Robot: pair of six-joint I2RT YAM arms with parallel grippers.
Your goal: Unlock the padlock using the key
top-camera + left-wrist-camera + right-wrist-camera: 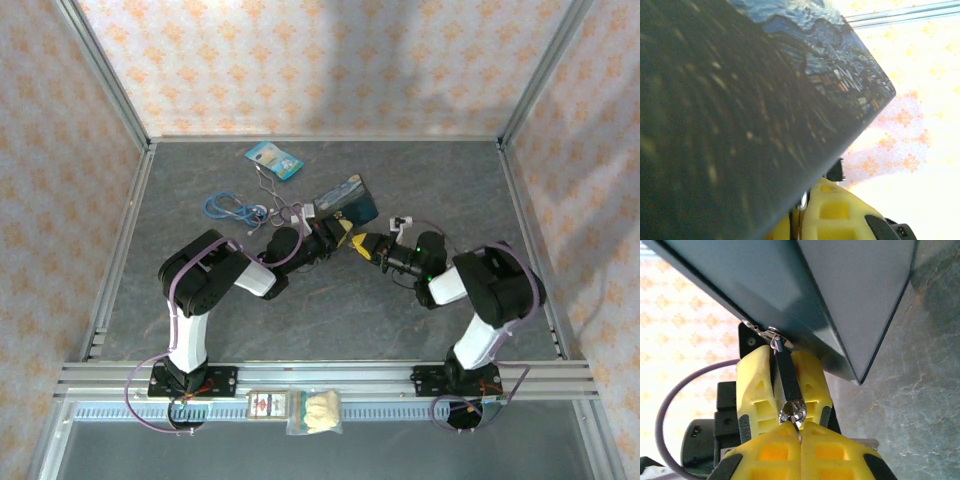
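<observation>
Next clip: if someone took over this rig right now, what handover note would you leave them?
Left claw: shut on the padlock, held up by the blue tin.
Right claw: shut on the key, whose tip is at the padlock's bottom end.
Done: both things are gripped and the key is at the lock.
Left: turn the key and free the shackle. It sits at the tin's latch; I cannot tell whether it is open.

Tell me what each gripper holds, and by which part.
Left gripper clamps the padlock by its dark body; right gripper pinches the key by its head end.
</observation>
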